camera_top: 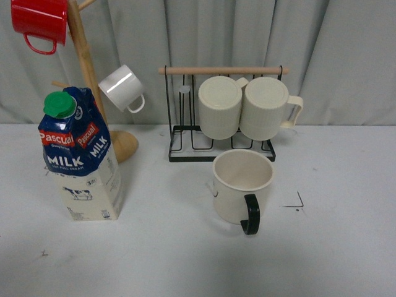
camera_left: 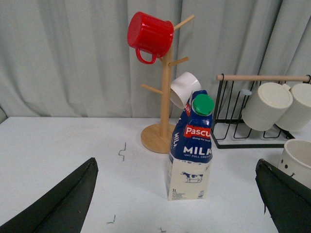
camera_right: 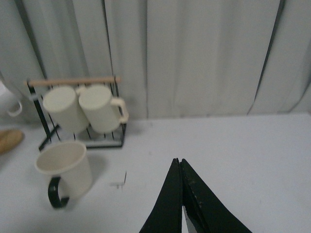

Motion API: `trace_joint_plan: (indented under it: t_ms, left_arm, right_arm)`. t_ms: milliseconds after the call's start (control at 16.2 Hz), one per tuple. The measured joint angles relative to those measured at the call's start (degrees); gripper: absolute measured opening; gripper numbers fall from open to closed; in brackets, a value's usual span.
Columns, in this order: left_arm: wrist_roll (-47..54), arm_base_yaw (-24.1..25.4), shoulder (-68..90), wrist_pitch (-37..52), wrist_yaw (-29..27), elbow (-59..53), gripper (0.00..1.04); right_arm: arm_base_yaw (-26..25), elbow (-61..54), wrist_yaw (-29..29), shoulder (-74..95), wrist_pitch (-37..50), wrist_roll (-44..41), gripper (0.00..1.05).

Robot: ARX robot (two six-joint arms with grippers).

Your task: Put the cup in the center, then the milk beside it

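The cup, a wide cream mug with a black handle, stands upright on the pale grey table in front of the rack. A black corner mark of the center lies just right of it. The milk, blue with a green cap, stands upright at the left, well apart from the cup. Neither gripper shows in the front view. My left gripper is open and empty, and faces the milk from a distance. My right gripper is shut and empty, right of the cup.
A wooden mug tree behind the milk holds a red mug and a small white mug. A black wire rack behind the cup holds two ribbed cream mugs. A grey curtain closes the back.
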Motion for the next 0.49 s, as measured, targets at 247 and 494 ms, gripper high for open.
trace_joint_plan:
  t_ms: [247,494]
  left_arm:
    - [0.0,0.0,0.0,0.04,0.04,0.0,0.98]
    - [-4.17,-3.45,8.7,-15.47,-9.44,6.67,0.98]
  right_arm:
    - [0.0,0.0,0.02,-0.26,-0.11,-0.04,0.13]
    - [0.0,0.0,0.04,-0.26,-0.13,-0.04,0.54]
